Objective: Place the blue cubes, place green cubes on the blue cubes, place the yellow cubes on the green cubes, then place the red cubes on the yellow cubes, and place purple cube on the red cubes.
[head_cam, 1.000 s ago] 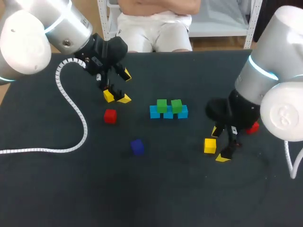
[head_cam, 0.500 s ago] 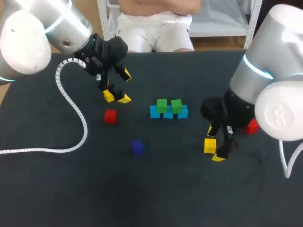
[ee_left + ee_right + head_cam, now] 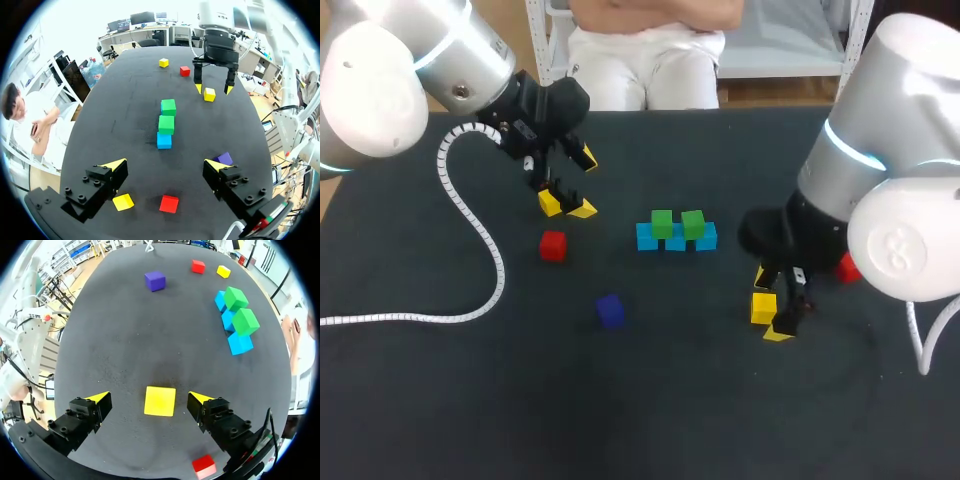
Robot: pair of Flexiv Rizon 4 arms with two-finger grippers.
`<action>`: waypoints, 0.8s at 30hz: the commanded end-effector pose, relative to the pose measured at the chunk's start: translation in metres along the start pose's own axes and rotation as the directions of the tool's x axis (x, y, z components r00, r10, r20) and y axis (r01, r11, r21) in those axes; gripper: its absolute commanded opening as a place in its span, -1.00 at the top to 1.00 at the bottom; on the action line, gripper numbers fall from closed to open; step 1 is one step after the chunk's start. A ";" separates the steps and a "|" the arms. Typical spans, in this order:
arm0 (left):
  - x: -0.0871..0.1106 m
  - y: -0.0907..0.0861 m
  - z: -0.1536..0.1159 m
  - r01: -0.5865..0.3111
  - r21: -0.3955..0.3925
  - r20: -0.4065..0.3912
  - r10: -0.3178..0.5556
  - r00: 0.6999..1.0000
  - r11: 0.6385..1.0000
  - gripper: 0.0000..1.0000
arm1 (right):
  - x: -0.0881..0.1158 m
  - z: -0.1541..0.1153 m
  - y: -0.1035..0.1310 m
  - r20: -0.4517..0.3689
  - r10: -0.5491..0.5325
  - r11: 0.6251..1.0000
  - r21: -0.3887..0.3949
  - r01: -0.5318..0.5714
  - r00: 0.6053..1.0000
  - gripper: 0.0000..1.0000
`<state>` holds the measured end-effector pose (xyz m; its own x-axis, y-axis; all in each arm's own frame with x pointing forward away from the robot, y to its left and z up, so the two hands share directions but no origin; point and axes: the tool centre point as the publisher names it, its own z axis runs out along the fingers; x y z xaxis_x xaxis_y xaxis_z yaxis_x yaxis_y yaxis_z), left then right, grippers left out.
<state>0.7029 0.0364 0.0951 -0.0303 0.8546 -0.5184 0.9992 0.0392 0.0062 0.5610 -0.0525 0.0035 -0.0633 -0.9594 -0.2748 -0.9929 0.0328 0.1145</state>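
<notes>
Right gripper [image 3: 148, 397] fingers apart, yellow cube [image 3: 160, 401] between them, untouched, left gripper [image 3: 165, 165] fingers apart near red cube [image 3: 169, 203], green cubes [image 3: 662, 222] on blue cubes [image 3: 648, 238].

A dark, almost black worktop [image 3: 650, 400] with a matt surface fills the scene. Up close its surface is finely grained and flecked with pale specks. Its far edge runs straight across. A white coiled cable [image 3: 498, 270] lies on the left part of the worktop. It comes in flat from the worktop's left edge, bends round well short of the worktop's middle, then snakes back toward the far-left corner, where it lifts off the surface. A second white cable [image 3: 927, 335], about as thick as the first, loops just inside the worktop's right edge.
</notes>
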 end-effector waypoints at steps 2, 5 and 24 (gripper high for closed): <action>0.000 0.001 0.000 0.000 0.002 -0.002 0.000 1.000 1.000 -1.00 | 0.002 -0.001 0.000 0.004 0.002 1.000 0.006 -0.003 1.000 -1.00; 0.000 0.001 0.000 0.000 0.002 -0.002 0.000 1.000 1.000 -1.00 | 0.004 -0.001 0.000 0.005 0.005 1.000 0.007 -0.005 1.000 -1.00; 0.000 0.001 0.000 0.000 0.002 -0.002 0.000 1.000 1.000 -1.00 | 0.001 0.004 -0.001 -0.004 -0.015 1.000 -0.002 0.015 1.000 0.25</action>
<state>0.7029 0.0364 0.0951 -0.0303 0.8546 -0.5185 0.9992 0.0392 0.0063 0.5606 -0.0539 0.0002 -0.0488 -0.9607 -0.2733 -0.9936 0.0189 0.1110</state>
